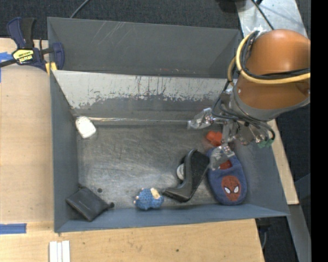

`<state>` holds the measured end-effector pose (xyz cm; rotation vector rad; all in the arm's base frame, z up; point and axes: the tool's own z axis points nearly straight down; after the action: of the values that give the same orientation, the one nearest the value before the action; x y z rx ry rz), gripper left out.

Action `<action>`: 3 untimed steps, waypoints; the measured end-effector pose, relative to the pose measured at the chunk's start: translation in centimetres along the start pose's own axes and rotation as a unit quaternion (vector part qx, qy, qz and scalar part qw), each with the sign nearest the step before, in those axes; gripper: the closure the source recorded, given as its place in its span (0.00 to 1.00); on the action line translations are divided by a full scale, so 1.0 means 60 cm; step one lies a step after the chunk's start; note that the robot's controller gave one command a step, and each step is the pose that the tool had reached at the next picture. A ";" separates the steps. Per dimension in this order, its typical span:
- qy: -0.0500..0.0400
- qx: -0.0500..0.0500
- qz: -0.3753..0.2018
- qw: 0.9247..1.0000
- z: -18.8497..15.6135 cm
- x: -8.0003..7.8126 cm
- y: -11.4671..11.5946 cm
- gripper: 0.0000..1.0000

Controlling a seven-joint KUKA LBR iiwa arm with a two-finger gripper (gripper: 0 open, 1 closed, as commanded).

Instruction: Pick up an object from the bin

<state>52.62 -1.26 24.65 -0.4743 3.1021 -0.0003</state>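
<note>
My claw [224, 150] hangs at the right end of the grey bin [153, 48], just over the upper edge of a blue slipper [228, 185] with a red spider-mask face, perhaps touching it. I cannot tell whether the claw is spread or pressed together. A small red thing [212, 137] sits just beside my claw, on the back-wall side. A black high-heeled shoe [192, 174] lies near my claw on the view's left, against the slipper. A blue fuzzy toy [148, 199] lies beyond the shoe, well apart from me.
</note>
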 end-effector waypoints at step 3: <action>0.002 0.000 -0.080 0.997 0.239 -0.012 -0.047 1.00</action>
<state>54.19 -3.74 10.29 -0.7213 3.0574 -0.0009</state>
